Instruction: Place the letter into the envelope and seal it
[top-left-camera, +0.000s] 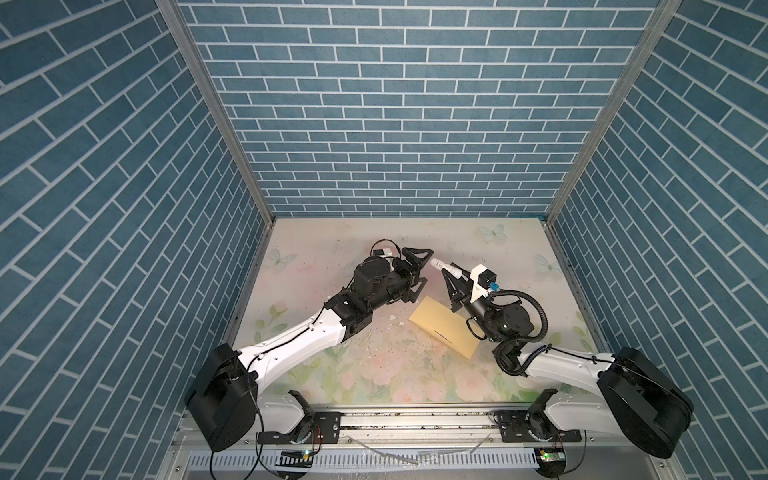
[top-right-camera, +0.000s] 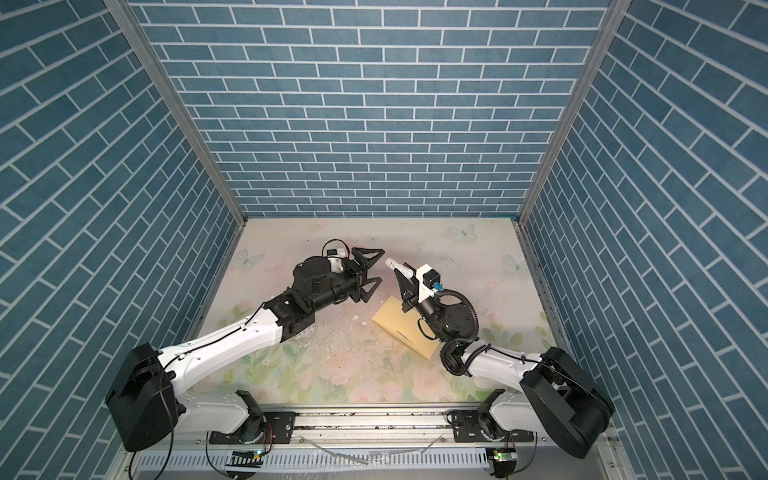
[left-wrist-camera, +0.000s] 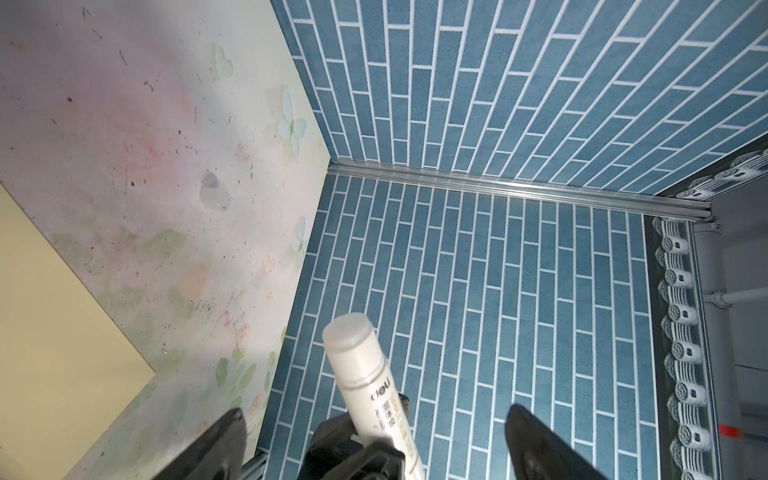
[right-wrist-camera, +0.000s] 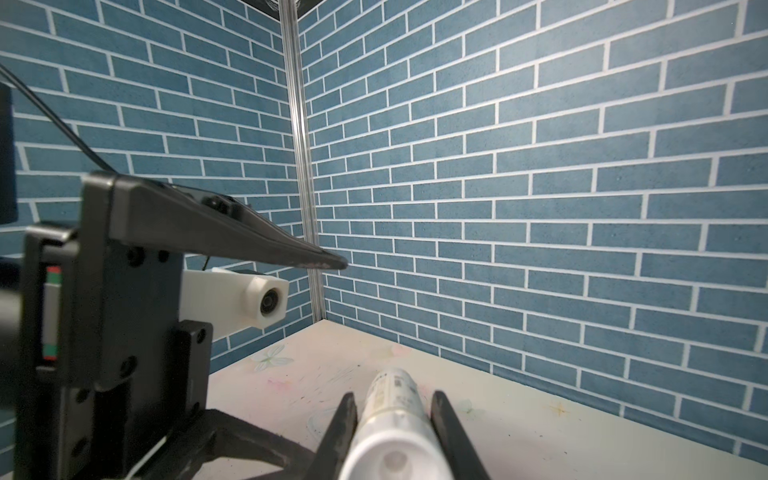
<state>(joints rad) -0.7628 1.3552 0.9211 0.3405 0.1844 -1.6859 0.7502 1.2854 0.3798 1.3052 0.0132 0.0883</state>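
Gripping a white glue stick (top-left-camera: 441, 265) around its body, the right jaws hold it tilted above the desk (top-left-camera: 374, 374), its rounded end aimed toward the left jaws. Those stand wide open, holding nothing, near that end but apart from it. The yellow envelope (top-left-camera: 436, 320) lies flat on the desk below the right arm (top-left-camera: 511, 318), which hides part of it in both top views; a small dark mark (top-left-camera: 441, 335) shows on its face, and the left wrist view catches one corner
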